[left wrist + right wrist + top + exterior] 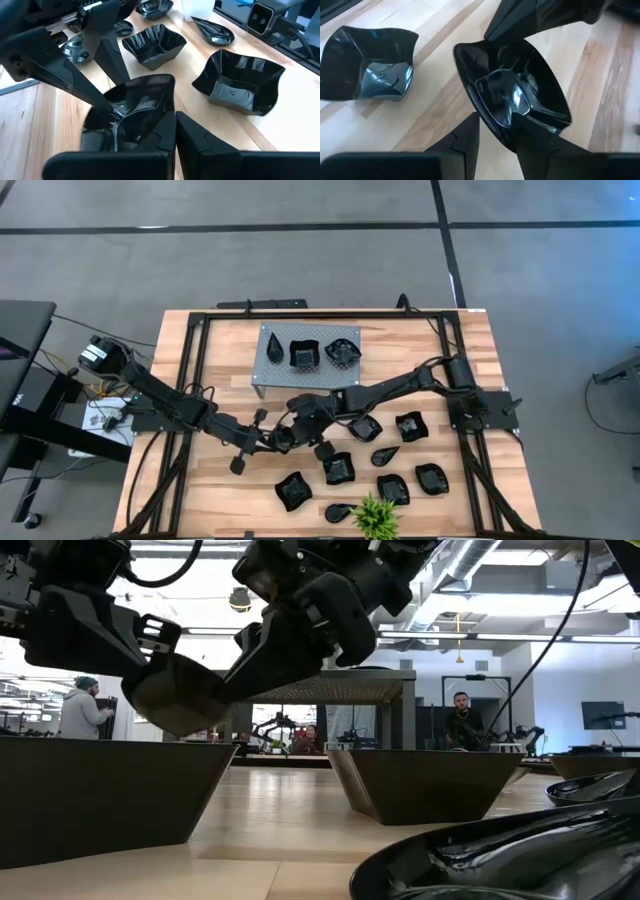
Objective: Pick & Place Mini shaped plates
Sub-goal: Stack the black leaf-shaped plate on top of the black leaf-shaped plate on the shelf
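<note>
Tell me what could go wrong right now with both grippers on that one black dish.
1. The left gripper pinches the dish above the table and the right gripper is still closing on it; uneven pulling might crack or drop it.
2. Other black dishes sit close below, so a dropped dish might knock them.

From overhead, the dish (300, 432) both grippers met at (285, 436) was pretty much buried under the left gripper and right gripper (305, 420), so couldn't make out its shape there. In the low view, the nearest plate (500, 855) got chopped by the bottom and right edges. The people (82, 708) across the room were small but clear enough to make out.
</note>
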Controlling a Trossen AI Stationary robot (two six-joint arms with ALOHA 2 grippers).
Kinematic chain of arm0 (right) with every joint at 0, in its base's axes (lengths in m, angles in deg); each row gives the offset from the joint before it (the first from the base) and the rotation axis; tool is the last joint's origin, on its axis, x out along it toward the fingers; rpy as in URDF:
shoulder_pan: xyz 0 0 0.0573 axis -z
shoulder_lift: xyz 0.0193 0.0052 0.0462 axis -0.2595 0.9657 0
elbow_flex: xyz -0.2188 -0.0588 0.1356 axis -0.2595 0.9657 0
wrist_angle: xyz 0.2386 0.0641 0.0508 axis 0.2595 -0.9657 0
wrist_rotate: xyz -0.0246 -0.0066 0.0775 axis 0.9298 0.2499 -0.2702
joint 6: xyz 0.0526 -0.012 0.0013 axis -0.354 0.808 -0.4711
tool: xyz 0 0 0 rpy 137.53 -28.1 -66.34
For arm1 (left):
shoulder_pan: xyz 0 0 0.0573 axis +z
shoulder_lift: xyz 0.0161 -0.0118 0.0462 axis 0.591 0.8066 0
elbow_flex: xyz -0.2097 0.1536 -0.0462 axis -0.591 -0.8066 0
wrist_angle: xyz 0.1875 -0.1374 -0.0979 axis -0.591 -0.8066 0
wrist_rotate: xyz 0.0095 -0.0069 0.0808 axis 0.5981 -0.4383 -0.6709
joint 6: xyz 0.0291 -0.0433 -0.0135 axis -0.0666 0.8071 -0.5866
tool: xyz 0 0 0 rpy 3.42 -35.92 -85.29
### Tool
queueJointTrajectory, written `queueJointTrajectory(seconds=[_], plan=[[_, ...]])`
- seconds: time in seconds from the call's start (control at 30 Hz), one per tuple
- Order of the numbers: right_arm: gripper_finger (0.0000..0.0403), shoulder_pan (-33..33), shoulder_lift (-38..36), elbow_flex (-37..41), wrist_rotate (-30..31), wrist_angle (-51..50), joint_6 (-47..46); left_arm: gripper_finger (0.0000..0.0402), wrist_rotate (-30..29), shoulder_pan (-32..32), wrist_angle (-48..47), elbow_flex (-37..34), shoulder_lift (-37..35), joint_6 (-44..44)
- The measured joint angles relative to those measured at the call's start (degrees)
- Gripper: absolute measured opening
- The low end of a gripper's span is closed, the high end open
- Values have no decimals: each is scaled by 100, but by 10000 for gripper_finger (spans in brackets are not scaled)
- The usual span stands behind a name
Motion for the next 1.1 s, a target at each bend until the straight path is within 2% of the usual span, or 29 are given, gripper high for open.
queueJointTrajectory(seconds=[0.13, 0.23, 0.37, 0.53, 0.7, 1.0, 1.1], plan=[[90, 0, -16, 0, -114, 19, 58, 6, 26, 0, 4, -2, 4, 0], [55, 11, -5, 0, -435, -8, 90, 6, 25, 0, 5, -2, -1, 0], [7, 20, -3, 0, -578, -40, 94, 8, -37, 4, 22, -4, -1, 2], [16, 22, -3, 0, -572, -45, 90, 15, -106, 4, 68, -5, -1, 6], [4, 14, -3, 0, -547, -12, 53, 30, -308, 7, 209, -4, -1, 75], [2, -93, -122, 4, -488, -464, -855, 72, -471, 6, 319, -4, -1, 90], [2, -215, -393, 4, -30, -833, -1131, 77, -483, 7, 400, -4, -1, 90]])
